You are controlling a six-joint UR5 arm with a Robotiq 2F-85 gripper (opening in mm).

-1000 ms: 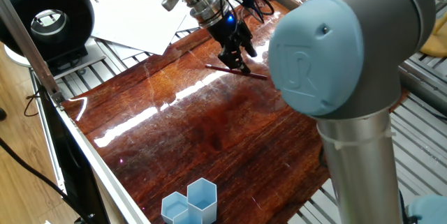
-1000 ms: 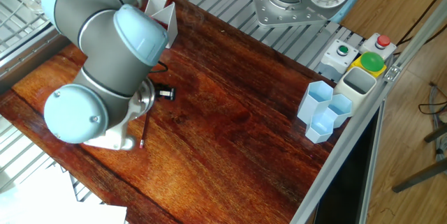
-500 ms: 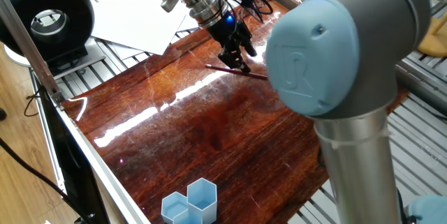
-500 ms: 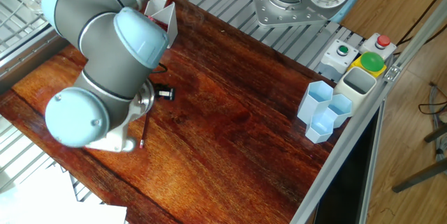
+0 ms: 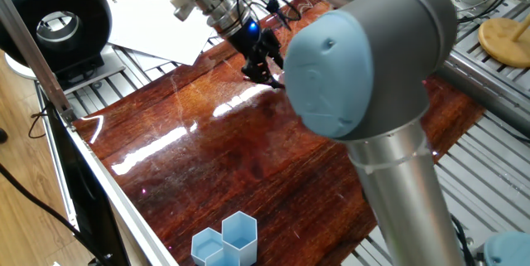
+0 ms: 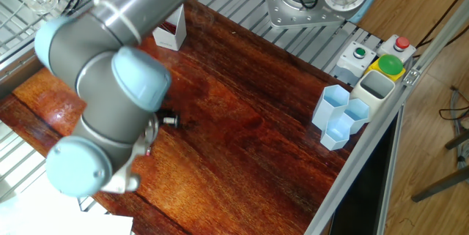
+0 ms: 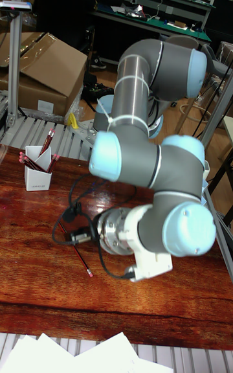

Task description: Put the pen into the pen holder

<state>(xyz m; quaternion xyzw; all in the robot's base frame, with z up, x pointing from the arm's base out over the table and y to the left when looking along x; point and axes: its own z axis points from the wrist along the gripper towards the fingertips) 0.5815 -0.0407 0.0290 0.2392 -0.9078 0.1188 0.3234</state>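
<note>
Tall fixed view: pen (image 7: 76,251) lying flat, one end toward camera, on the table below the open gripper (image 7: 69,233); pen holder (image 7: 37,175) well apart.

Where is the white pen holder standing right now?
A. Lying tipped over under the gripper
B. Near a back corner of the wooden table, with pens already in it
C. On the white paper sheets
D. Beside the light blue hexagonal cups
B: in the tall fixed view the pen holder stands upright at the far left of the table, several red pens sticking out of it.
</note>
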